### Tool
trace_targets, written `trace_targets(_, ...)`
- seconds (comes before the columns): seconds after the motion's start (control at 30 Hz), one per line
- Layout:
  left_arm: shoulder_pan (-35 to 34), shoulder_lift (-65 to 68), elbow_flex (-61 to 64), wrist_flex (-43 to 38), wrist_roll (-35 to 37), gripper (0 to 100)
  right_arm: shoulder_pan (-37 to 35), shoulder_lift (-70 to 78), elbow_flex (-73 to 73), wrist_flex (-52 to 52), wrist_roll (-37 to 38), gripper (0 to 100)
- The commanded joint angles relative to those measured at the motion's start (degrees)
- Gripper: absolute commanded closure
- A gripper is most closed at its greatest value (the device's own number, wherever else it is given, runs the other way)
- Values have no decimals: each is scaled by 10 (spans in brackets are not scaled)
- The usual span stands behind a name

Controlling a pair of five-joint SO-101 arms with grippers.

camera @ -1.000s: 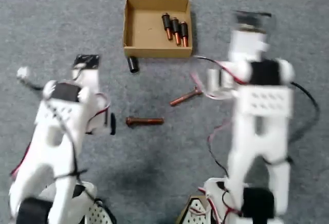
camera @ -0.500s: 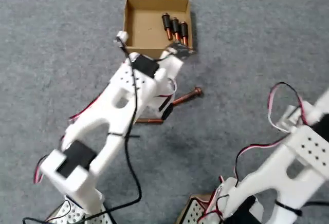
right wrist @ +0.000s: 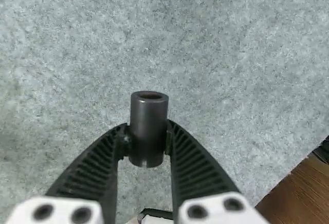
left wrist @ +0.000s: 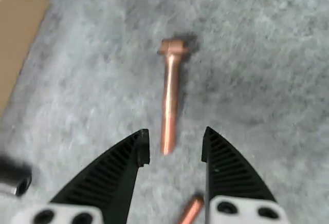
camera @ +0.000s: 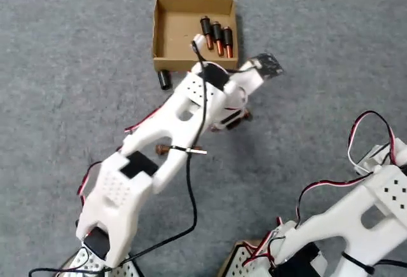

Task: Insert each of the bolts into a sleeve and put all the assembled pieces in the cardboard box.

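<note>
My left gripper (left wrist: 175, 142) is open, its black fingers on either side of the near tip of a copper bolt (left wrist: 170, 98) that lies on the grey carpet with its hex head pointing away. In the high view this gripper (camera: 234, 118) hovers over that bolt (camera: 245, 115), just below the cardboard box (camera: 164, 32). A second bolt (camera: 180, 150) lies partly under the left arm. A loose black sleeve (camera: 165, 79) rests by the box's front wall. Three assembled pieces (camera: 217, 35) lie inside the box. My right gripper (right wrist: 146, 137) is shut on an upright black sleeve (right wrist: 148, 124).
The right arm (camera: 375, 194) stands at the lower right of the table, away from the parts. A corner of the box (left wrist: 14, 39) and the loose sleeve (left wrist: 13, 180) show in the left wrist view. Grey carpet covers the table.
The left arm has swung right, from the left of the table to over the bolt below the box. The right arm has moved a long way to the lower right.
</note>
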Motion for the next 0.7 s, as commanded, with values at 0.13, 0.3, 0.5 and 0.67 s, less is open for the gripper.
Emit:
trace_targets(0.13,10,107,-132,-6,-8,821,13,-15,-1,4,1,997)
trace_targets(0.3,10,185,-224,-5,-6,824,13,-15,-1,1,1,997)
trace_targets(0.5,18,237,-298,-5,35,825,10,-15,-1,-2,3,997)
trace_targets(0.67,19,261,-307,-4,34,826,10,-15,-1,-2,3,997)
